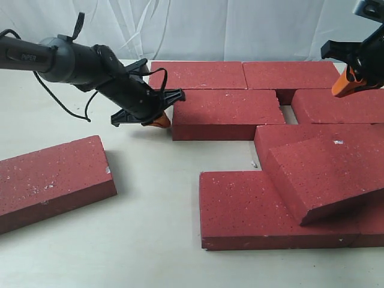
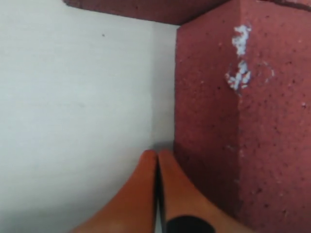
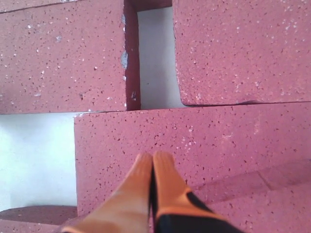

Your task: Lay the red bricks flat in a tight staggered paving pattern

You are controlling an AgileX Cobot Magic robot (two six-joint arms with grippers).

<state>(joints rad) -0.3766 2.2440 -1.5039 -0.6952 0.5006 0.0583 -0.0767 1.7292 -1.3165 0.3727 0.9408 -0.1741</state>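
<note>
The bricks (image 1: pixel 228 114) lie on a pale table (image 1: pixel 150 246). Most are flat, with the long axis running left to right across the exterior view, in rows shifted against each other. In the second row a gap (image 1: pixel 289 114) between two bricks lets the table show. One tilted brick (image 1: pixel 321 177) is not flat and rests slanted on top of its neighbours at the right. A loose brick (image 1: pixel 51 180) lies flat well apart at the left, its long axis a little oblique to the rows.

The left gripper (image 1: pixel 161 120) points down at the table just beside the left end of a second-row brick. Its fingers are pressed together and grasp nothing; I cannot tell if they touch the brick. The right gripper (image 1: pixel 347 87) hangs over the bricks at the far right, its fingers also pressed together and empty.

The bricks are dark red, matte and gritty, with fine white speckles and straight edges. One corner carries a white chip (image 2: pixel 239 60). The fingertips are orange, smooth and tapered, and the arms are black.
</note>
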